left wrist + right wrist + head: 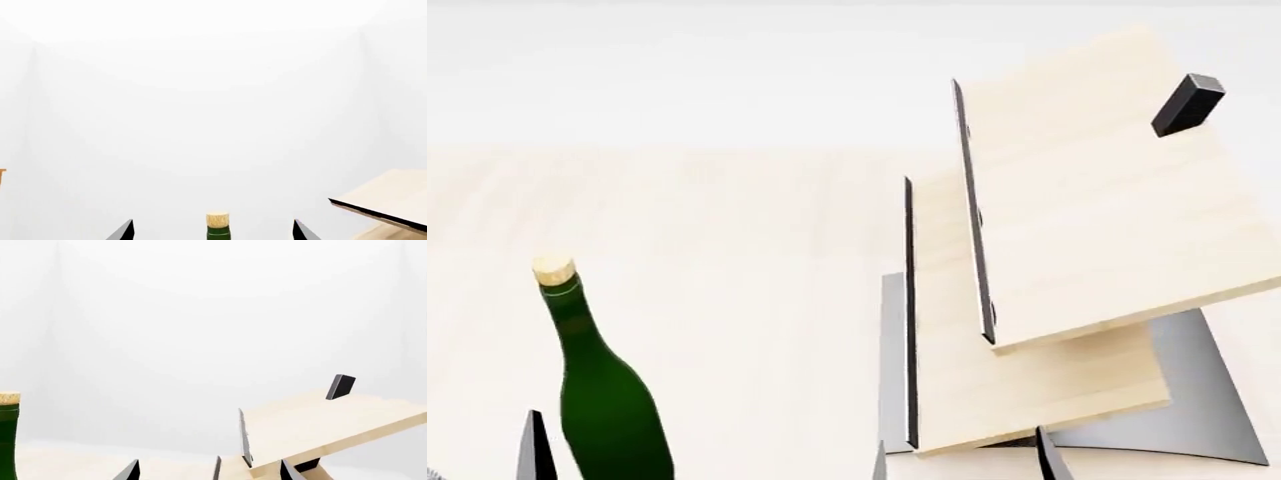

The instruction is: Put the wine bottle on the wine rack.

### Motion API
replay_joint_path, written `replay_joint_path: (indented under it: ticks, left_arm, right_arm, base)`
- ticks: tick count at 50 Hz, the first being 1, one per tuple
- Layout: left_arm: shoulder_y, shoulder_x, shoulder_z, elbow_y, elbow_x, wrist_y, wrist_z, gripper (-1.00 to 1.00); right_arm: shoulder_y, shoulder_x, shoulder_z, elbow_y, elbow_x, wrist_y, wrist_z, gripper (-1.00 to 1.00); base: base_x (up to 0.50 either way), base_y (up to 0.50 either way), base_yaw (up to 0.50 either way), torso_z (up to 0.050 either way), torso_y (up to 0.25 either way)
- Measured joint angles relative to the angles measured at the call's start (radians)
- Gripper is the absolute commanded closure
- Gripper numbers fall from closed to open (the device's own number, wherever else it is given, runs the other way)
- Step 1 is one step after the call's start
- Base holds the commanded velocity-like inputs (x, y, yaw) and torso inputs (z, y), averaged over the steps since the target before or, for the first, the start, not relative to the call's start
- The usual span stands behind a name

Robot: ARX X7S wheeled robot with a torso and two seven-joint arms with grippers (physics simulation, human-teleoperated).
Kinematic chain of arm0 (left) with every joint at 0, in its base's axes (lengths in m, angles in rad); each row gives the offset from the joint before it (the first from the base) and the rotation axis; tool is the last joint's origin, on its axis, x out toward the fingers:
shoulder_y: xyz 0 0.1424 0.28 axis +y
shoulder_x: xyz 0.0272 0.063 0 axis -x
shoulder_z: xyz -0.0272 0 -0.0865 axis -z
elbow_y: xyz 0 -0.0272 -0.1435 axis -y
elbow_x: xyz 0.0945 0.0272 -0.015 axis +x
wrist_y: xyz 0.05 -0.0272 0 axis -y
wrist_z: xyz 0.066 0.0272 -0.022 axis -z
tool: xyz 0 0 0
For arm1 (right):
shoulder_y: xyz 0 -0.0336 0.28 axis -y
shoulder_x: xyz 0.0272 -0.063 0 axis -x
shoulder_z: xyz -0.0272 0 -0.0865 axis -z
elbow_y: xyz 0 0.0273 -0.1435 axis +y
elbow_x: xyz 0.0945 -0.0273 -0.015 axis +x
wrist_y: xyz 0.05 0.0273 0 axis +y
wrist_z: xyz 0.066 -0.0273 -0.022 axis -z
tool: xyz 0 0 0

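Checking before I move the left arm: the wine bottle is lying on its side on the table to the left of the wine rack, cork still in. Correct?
Not quite. The wine bottle is standing upright, not lying on its side; the head view shows this. The rest holds: it is on the table, left of the wine rack, with the cork in.

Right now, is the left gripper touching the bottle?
Apart. The left wrist view shows the bottle centred between the left gripper's open fingertips, with clear gaps both sides.
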Motion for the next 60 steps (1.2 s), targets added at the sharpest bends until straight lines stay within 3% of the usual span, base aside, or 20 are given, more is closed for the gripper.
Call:
replay_joint_path:
  ticks: [40,52,60]
  left_arm:
    - [-0.003,-0.013,0.012,0.001,0.000,-0.003,-0.015,-1.00]
    - [-0.004,-0.017,0.016,0.005,0.001,-0.007,-0.019,-1.00]
    - [-0.005,-0.018,0.021,0.006,0.005,-0.008,-0.022,-1.00]
  right_arm:
    - [0.017,-0.004,-0.031,-0.006,-0.025,0.009,0.027,-1.00]
    - [0.094,-0.037,-0.028,-0.082,-0.027,0.131,0.049,-1.00]
    - [0.238,-0.069,-0.011,-0.134,0.038,0.338,0.036,-1.00]
  base:
    - [0.00,-0.04,0.00,0.000,0.000]
    - [0.00,0.00,0.00,0.000,0.000]
    - [0.00,0.00,0.00,0.000,0.000]
